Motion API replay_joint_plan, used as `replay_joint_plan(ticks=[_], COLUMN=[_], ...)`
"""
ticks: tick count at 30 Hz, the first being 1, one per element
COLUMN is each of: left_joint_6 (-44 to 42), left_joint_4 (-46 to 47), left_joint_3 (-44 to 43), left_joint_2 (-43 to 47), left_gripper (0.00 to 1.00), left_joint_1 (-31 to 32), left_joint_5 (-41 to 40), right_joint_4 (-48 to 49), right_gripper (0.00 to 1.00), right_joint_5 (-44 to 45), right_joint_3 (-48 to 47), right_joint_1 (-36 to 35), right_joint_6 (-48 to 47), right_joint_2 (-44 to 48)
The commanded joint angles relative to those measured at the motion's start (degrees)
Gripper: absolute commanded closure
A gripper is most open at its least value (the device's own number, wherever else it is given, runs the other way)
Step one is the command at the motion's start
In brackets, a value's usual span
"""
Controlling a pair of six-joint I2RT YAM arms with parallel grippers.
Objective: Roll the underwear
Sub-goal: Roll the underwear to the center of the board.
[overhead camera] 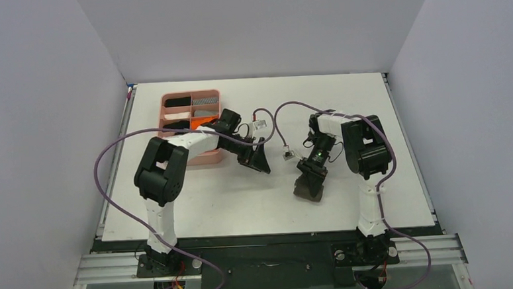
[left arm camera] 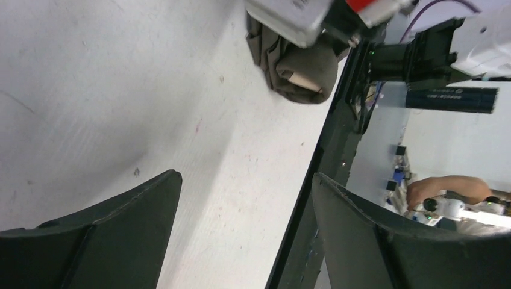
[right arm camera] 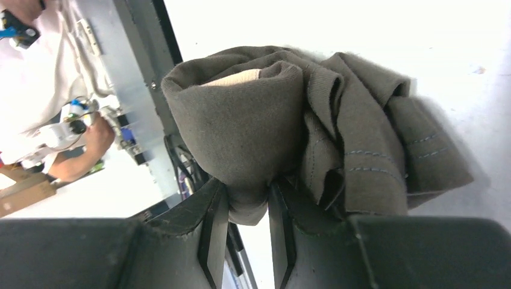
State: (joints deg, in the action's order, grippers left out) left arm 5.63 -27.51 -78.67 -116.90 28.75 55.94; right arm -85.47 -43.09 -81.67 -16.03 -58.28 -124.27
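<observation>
The underwear (overhead camera: 308, 188) is a dark grey-brown bundle, rolled and bunched, with a strip of beige waistband showing at its core (right arm camera: 238, 77). My right gripper (overhead camera: 313, 172) is shut on a fold of it (right arm camera: 248, 201) and holds it over the table's front middle. In the left wrist view the bundle (left arm camera: 298, 63) hangs at the top under the right gripper. My left gripper (overhead camera: 263, 161) is open and empty, left of the bundle and apart from it, with its fingers (left arm camera: 126, 217) wide over bare table.
A pink tray (overhead camera: 193, 118) with several small rolled cloths stands at the back left, close behind my left arm. The table's dark front edge (left arm camera: 328, 150) runs near the bundle. Purple cables loop above both arms.
</observation>
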Motion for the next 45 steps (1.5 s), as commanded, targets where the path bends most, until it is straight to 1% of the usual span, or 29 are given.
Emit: replay_joint_plan(ticks=[1,4,7,8,12,14,16,22,29,34,38,45], left_joint_6=[-2.3,-3.4,-4.9,-6.9,-13.8,-17.2,-20.2,-26.2,-34.0,-37.8,-40.8,-42.0], left_joint_4=[10.7,14.8,18.5,18.6,16.0,15.1,14.4,13.5,14.4,14.0,11.7,10.8], left_joint_3=[5.7,10.8,13.9,14.7,14.6,14.2,13.4,9.2,7.7,5.2,2.3,-0.4], left_joint_2=[8.6,13.6,17.2,18.7,21.4,22.2,22.4,18.7,13.8,10.1,7.3,5.2], left_gripper=[0.23,0.22,0.22,0.22,0.2,0.19,0.17,0.1,0.09,0.1,0.1,0.1], left_joint_1=[0.1,0.1,0.6,1.0,5.1,8.1,12.5,19.5,25.1,27.2,28.3,28.7], left_joint_5=[-4.1,-6.5,-9.0,-9.9,-14.1,-16.7,-18.8,-21.6,-22.9,-25.7,-27.0,-28.9], right_joint_4=[-1.3,-1.6,-1.5,-1.5,-1.8,-2.2,-2.7,-3.0,-2.9,-2.8,-2.7,-2.1], right_gripper=[1.0,1.0,1.0,1.0,1.0,1.0,1.0,1.0,1.0,1.0,1.0,1.0], right_joint_5=[0.4,0.1,0.3,0.5,0.8,0.9,0.9,0.9,1.0,0.9,1.0,1.3], right_joint_3=[-1.9,-2.5,-3.3,-3.6,-4.8,-5.5,-6.3,-7.0,-6.3,-6.3,-6.2,-5.6], right_joint_1=[0.1,0.2,0.3,0.4,0.4,0.4,0.3,0.3,0.3,0.2,0.1,-0.1], right_joint_6=[-5.1,-4.9,-4.0,-3.8,-2.7,-2.7,-2.7,-2.6,-2.6,-2.5,-2.2,-1.8], right_joint_2=[-2.9,-4.0,-5.1,-5.3,-6.3,-6.8,-7.3,-7.8,-7.4,-7.8,-7.8,-7.6])
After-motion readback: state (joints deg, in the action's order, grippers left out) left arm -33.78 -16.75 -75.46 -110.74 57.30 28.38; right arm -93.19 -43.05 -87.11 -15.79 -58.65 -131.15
